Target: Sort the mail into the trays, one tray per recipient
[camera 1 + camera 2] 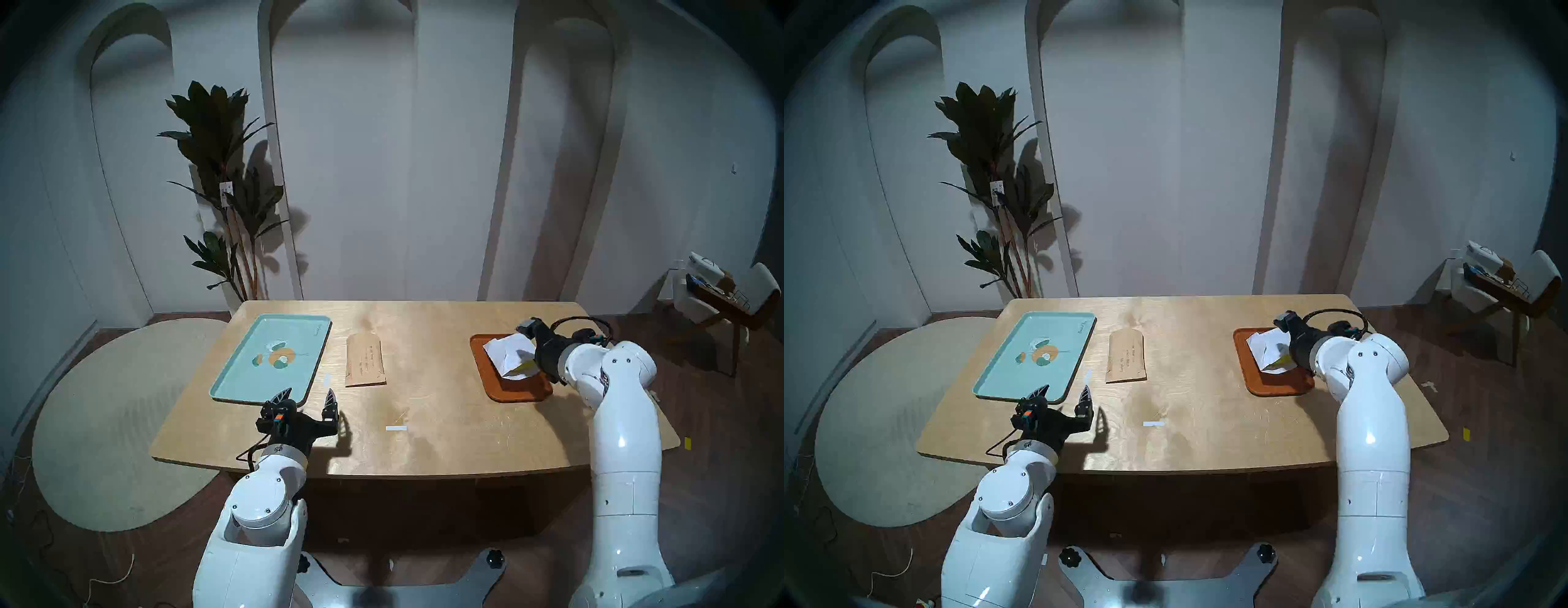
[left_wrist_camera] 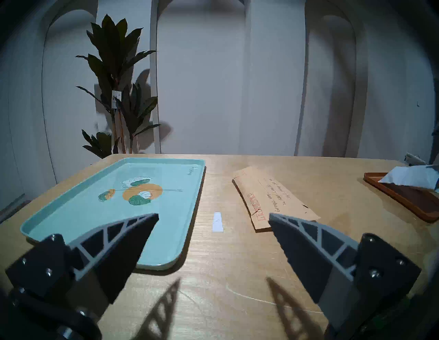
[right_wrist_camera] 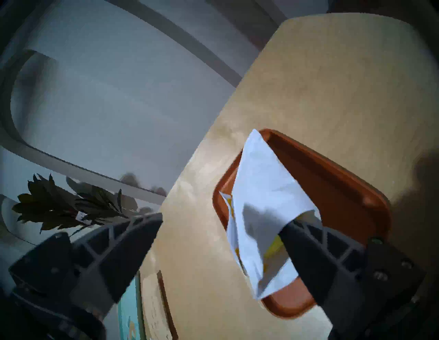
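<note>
A brown kraft envelope (image 1: 365,361) (image 2: 273,201) with handwriting and a red mark lies flat mid-table, between the two trays. To its left sits the mint-teal tray (image 1: 237,373) (image 2: 71,209) with the leaf drawing, holding nothing. My left gripper (image 1: 309,392) (image 2: 213,214) hovers open at that tray's near right corner, nothing between its fingers. The creased white envelope (image 1: 507,352) (image 3: 261,190) is dropping into the orange-brown tray (image 1: 517,388) (image 3: 332,185). My right gripper (image 3: 221,223) is open over it; one finger (image 3: 308,242) touches the envelope's near end.
Two small white tape strips lie on the wooden table (image 1: 424,450): one (image 1: 396,428) near the front middle, one (image 1: 327,380) beside the teal tray. A potted plant (image 1: 220,170) stands behind the table's left corner; a chair (image 1: 729,293) is at far right.
</note>
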`<state>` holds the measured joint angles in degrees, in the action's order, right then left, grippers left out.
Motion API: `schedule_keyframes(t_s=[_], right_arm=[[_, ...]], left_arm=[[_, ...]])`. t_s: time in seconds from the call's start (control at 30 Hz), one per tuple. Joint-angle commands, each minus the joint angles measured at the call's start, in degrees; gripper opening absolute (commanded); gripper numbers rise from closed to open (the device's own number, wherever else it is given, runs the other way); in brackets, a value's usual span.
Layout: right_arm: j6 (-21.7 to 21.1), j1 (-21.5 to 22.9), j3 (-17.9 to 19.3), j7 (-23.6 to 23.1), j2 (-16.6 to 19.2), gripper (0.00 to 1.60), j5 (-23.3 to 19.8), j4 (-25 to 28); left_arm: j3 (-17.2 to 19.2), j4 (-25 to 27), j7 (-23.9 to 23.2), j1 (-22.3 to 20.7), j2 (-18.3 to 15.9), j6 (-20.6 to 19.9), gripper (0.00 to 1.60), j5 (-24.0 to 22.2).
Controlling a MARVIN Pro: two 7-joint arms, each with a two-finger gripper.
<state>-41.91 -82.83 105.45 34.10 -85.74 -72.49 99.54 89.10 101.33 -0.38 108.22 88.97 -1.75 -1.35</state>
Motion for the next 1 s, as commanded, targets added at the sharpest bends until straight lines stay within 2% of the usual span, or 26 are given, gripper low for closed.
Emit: schedule_keyframes(t_s=[0.0,0.17,0.33,0.63,0.7,0.8,0.97], right_arm=[[-1.99,-4.60,-0.92,1.04,-2.04,1.60,-1.33,5.92],[-2.36,-5.68,-1.81,2.09,-2.89,1.60,-1.80,7.49],[-0.88,-3.37,-0.69,4.34,-3.82,1.60,-2.56,6.33],[0.81,-0.30,1.38,6.84,-3.35,1.60,-2.74,5.52],[0.41,0.49,0.33,6.75,-2.75,1.60,-2.22,5.99],[-1.17,1.40,-3.42,5.36,-2.09,1.60,-1.31,8.74],[-1.22,4.56,-8.20,5.17,-2.13,1.60,0.35,11.38]], left_arm=[[0.04,1.32,0.04,-0.36,0.03,0.24,1.60,-0.02],[0.04,1.35,0.04,-0.35,0.03,0.23,1.60,-0.02],[0.04,1.36,0.04,-0.34,0.03,0.22,1.60,-0.02],[0.04,1.31,0.04,-0.37,0.03,0.25,1.60,-0.02],[0.04,1.29,0.04,-0.38,0.03,0.26,1.60,-0.02],[0.03,1.15,0.03,-0.45,0.02,0.29,1.60,-0.02],[0.03,0.99,0.02,-0.52,0.02,0.30,1.60,-0.01]])
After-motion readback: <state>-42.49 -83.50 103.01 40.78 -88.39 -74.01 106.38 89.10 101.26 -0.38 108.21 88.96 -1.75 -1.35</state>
